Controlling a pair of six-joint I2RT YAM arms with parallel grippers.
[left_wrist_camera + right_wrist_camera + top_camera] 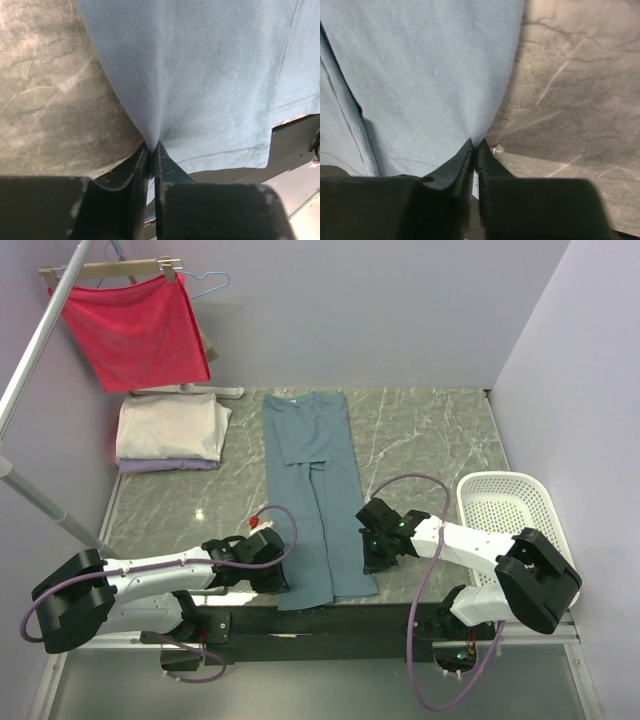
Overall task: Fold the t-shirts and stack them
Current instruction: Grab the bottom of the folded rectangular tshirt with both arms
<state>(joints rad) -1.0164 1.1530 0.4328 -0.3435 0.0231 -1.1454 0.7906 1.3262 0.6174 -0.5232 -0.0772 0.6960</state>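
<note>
So right at the near edge we've got both tools clamped onto the teal t-shirt (315,490). The left tool (152,148) has its jaws pinched together with a tuck of the shirt's left edge between them, just up from the stitched hem. The right tool (475,145) is doing the same on the right edge.

The shirt is already narrowed into a long strip lying flat. Its long axis runs straight away from us, hem by the arms and collar at the far end, so each arm sits at its own near corner, about equally close. We reckon the next move is carrying that near end forward over the far half.

The fabric is a soft, matte, fine-ribbed knit, puckered where it's gripped. The worktop (430,430) is smooth grey marble-look stone. A white perforated basket (505,505) sits off to the right.

Far left, a cream-white folded tee (170,425) lies on a pale lavender one (165,466), with a red cloth (135,330) on a wooden hanger (110,268) beyond.
</note>
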